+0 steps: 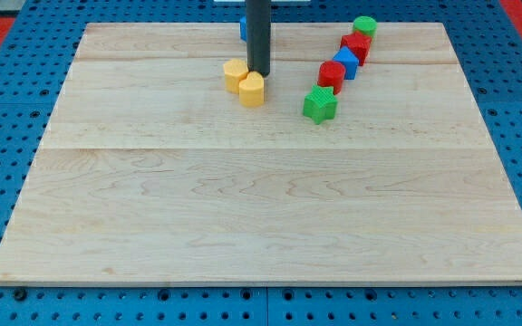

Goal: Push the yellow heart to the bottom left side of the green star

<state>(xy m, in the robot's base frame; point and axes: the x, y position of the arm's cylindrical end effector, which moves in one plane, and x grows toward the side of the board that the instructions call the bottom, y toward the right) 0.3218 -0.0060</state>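
Note:
Two yellow blocks sit touching near the top middle of the board. The left one [235, 74] looks like a hexagon. The right, lower one [252, 90] looks like the yellow heart. The green star [319, 104] lies to their right, apart from them. My tip [258, 73] stands just right of the hexagon and right above the heart, close against both. The rod rises out of the view's top.
A diagonal row of blocks runs up-right from the star: a red block [331, 75], a blue triangle [345, 63], a red block [355, 45] and a green round block [364, 26]. A blue block [243, 27] shows partly behind the rod at the board's top edge [152, 25].

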